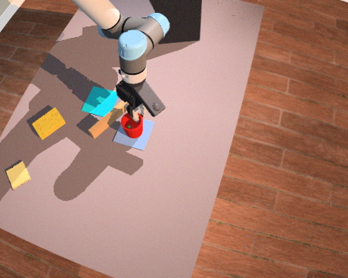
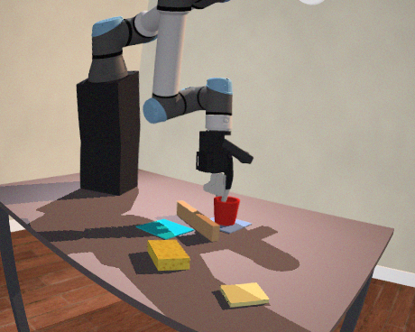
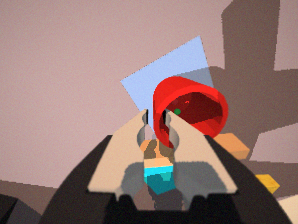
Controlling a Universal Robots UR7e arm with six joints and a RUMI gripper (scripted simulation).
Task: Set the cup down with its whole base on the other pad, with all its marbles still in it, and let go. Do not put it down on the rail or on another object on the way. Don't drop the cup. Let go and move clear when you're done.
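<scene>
The red cup (image 1: 132, 126) stands upright on the light blue pad (image 1: 134, 137), also seen in the exterior view (image 2: 225, 210) and the wrist view (image 3: 192, 107). A green marble (image 3: 177, 111) shows inside it. The cyan pad (image 1: 100, 101) lies to the left, beyond the wooden rail (image 1: 106, 122). My gripper (image 1: 134, 113) points down at the cup's near rim. Its fingers stand a narrow gap apart, with the rim's wall at that gap. The fingertips look to be just at the rim (image 2: 221, 191). I see no grip on the cup.
A yellow sponge (image 1: 48, 122) and a flat yellow block (image 1: 18, 174) lie to the left on the table. The black robot pedestal (image 2: 107, 133) stands at the back. The rail (image 2: 198, 220) lies between the two pads.
</scene>
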